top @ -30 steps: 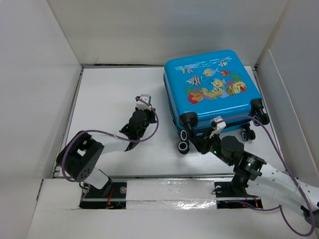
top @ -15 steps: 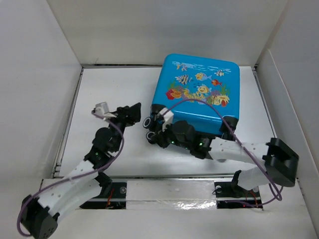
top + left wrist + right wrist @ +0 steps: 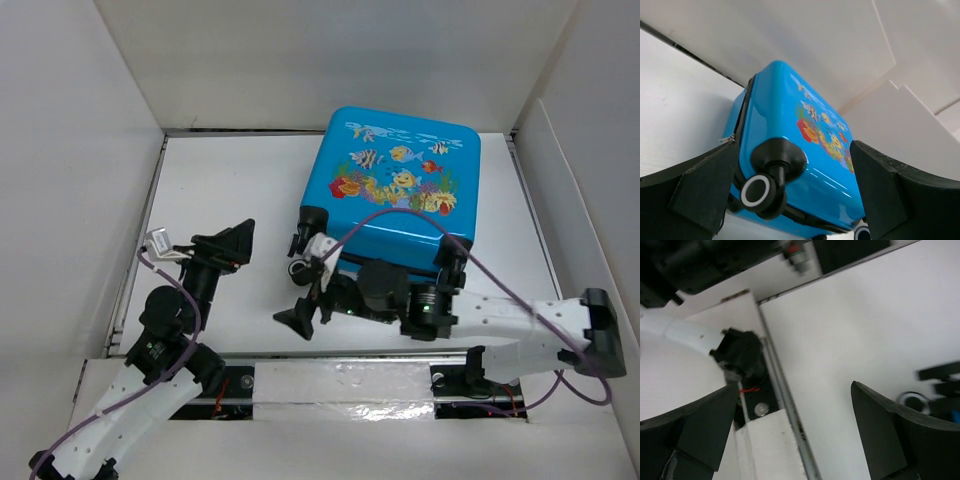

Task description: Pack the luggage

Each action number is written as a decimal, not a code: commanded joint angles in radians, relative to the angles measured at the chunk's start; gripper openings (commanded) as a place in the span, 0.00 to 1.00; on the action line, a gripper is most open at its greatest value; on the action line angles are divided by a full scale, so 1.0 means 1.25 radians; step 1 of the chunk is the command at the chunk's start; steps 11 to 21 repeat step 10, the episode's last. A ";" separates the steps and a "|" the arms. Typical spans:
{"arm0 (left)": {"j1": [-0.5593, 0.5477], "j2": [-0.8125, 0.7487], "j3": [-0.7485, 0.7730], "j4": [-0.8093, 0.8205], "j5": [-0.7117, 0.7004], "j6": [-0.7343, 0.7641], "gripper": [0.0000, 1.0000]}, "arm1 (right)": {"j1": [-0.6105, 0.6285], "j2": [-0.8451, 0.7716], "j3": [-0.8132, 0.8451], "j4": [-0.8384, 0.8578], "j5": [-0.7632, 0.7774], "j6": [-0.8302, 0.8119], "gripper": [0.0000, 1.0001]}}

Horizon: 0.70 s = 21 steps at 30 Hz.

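The luggage [image 3: 395, 180] is a bright-blue hard-shell case with a fish print. It lies flat and closed at the back right of the table, its black wheels [image 3: 297, 268] facing the arms. My left gripper [image 3: 238, 246] is open and hovers left of the case, pointing at it. In the left wrist view the luggage [image 3: 805, 125] and one wheel [image 3: 757, 191] fill the space between the wide-apart fingers [image 3: 705, 190]; nothing is gripped. My right gripper [image 3: 298, 303] is open just in front of the near-left wheels and is empty. The right wrist view shows bare table between its fingers [image 3: 890, 435].
White walls box in the table on the left, back and right. A raised white ledge [image 3: 330, 380] runs along the near edge by the arm bases. The left arm's base [image 3: 740, 352] shows in the right wrist view. Purple cables trail along both arms.
The luggage was turned and slid left early on. Both grippers have opened. The left gripper drew back left and nearer, the right one came off the wheel edge toward the near left.
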 commanded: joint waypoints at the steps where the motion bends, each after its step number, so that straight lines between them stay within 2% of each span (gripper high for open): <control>1: -0.002 0.001 0.091 -0.050 0.067 0.027 0.92 | -0.010 -0.129 0.004 -0.074 0.234 -0.050 1.00; 2: -0.002 0.000 0.114 -0.059 0.078 0.035 0.92 | -0.018 -0.156 0.002 -0.091 0.300 -0.052 1.00; 5: -0.002 -0.010 0.152 -0.087 0.115 0.073 0.92 | -0.059 -0.280 -0.029 -0.141 0.377 -0.054 1.00; 10: -0.002 -0.010 0.209 -0.168 0.105 0.130 0.93 | -0.126 -0.459 -0.121 -0.112 0.418 -0.043 0.99; 21: -0.002 -0.010 0.209 -0.168 0.105 0.130 0.93 | -0.126 -0.459 -0.121 -0.112 0.418 -0.043 0.99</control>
